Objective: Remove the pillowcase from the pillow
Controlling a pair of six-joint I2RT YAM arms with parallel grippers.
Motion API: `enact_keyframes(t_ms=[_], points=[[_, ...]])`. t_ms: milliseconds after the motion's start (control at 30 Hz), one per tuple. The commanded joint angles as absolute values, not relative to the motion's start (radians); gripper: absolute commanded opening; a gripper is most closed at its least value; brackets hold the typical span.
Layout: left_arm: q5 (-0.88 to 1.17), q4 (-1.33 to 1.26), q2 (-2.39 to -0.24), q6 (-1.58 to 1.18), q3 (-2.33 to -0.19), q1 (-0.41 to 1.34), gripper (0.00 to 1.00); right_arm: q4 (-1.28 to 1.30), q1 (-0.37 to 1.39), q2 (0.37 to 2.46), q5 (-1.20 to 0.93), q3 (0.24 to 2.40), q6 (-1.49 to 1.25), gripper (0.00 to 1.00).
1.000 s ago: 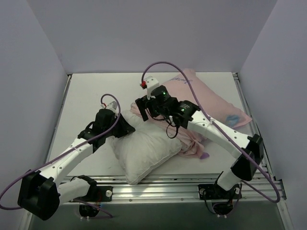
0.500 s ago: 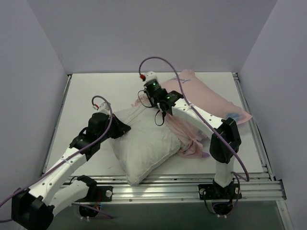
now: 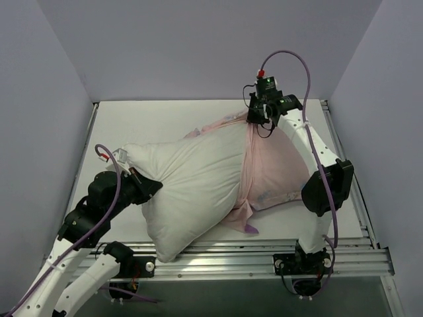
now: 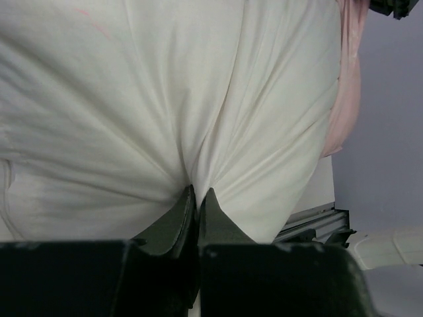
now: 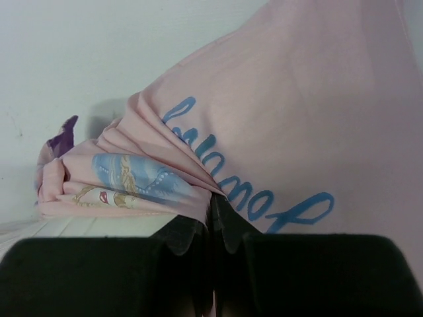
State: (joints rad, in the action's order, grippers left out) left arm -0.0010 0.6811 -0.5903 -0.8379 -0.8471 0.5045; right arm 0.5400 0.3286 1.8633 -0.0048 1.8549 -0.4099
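Note:
The plump white pillow [image 3: 192, 178] lies stretched across the middle of the table, its right end still inside the pale pink pillowcase [image 3: 274, 165]. My left gripper [image 3: 157, 185] is shut on a pinch of the pillow's fabric at its near left side; in the left wrist view the left gripper [image 4: 197, 193] holds a fold of the white pillow [image 4: 165, 99], with the pink pillowcase [image 4: 347, 99] at the far right. My right gripper [image 3: 253, 119] is shut on the pillowcase at its far edge. The right wrist view shows the right gripper [image 5: 213, 199] clamping gathered folds of the pillowcase [image 5: 297, 99] with blue script.
The white table [image 3: 145, 122] is boxed in by grey walls on three sides. A metal rail [image 3: 231, 254] runs along the near edge by the arm bases, and another rail [image 3: 340, 142] along the right side. Purple cables loop above both arms.
The right gripper shut on the pillowcase and swung to the far right. The left arm rose and moved slightly left, lifting the pillow's left end.

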Motion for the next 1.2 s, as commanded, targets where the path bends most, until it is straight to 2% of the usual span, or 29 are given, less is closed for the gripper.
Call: enact_keyframes(t_ms=[0, 67, 100, 133, 167, 200, 233, 267, 300, 333, 367, 433, 500, 633, 800, 933, 1167], points=[[-0.112, 0.892, -0.583, -0.756, -0.885, 0.489, 0.02, 0.259, 0.279, 1.862, 0.168, 1.861, -0.310, 0.00], [-0.139, 0.796, -0.651, -0.746, -0.881, 0.488, 0.02, 0.212, 0.314, 1.865, 0.120, 1.842, -0.298, 0.00], [-0.150, 0.764, -0.682, -0.738, -0.879, 0.488, 0.02, 0.201, 0.337, 1.868, 0.070, 1.839, -0.292, 0.04], [-0.159, 0.693, -0.715, -0.721, -0.882, 0.486, 0.02, 0.189, 0.348, 1.874, 0.046, 1.842, -0.291, 0.11], [-0.170, 0.666, -0.785, -0.680, -0.891, 0.486, 0.04, 0.195, 0.357, 1.876, 0.028, 1.850, -0.288, 0.26], [-0.181, 0.648, -0.823, -0.658, -0.911, 0.486, 0.21, 0.205, 0.368, 1.876, 0.014, 1.861, -0.279, 0.34], [-0.178, 0.626, -0.857, -0.634, -0.972, 0.486, 0.27, 0.236, 0.392, 1.864, 0.011, 1.871, -0.272, 0.40], [-0.164, 0.618, -0.906, -0.602, -1.007, 0.488, 0.34, 0.253, 0.405, 1.852, 0.011, 1.878, -0.264, 0.52], [-0.102, 0.605, -0.919, -0.533, -1.038, 0.491, 0.46, 0.265, 0.416, 1.835, 0.011, 1.870, -0.262, 0.56], [-0.075, 0.582, -0.926, -0.503, -1.066, 0.500, 0.76, 0.282, 0.435, 1.786, 0.011, 1.852, -0.262, 0.59], [-0.058, 0.577, -0.933, -0.453, -1.109, 0.508, 0.87, 0.285, 0.443, 1.752, 0.011, 1.791, -0.265, 0.65], [-0.025, 0.586, -0.933, -0.395, -1.146, 0.558, 0.97, 0.267, 0.463, 1.640, 0.012, 1.699, -0.281, 0.69], [-0.028, 0.597, -0.925, -0.309, -1.180, 0.621, 0.94, 0.261, 0.471, 1.559, 0.024, 1.545, -0.301, 0.71], [-0.083, 0.546, -0.916, -0.181, -1.141, 0.855, 0.94, 0.253, 0.472, 1.325, 0.046, 1.298, -0.354, 0.74], [-0.297, 0.436, -1.031, -0.053, -1.075, 1.167, 0.94, 0.310, 0.471, 1.129, 0.072, 1.103, -0.399, 0.83], [-0.423, 0.371, -1.179, -0.014, -1.074, 1.235, 0.94, 0.365, 0.471, 0.970, 0.060, 0.999, -0.422, 0.85], [-0.554, 0.267, -1.411, -0.021, -1.042, 1.273, 0.94, 0.408, 0.474, 0.861, 0.011, 0.914, -0.416, 0.85]])
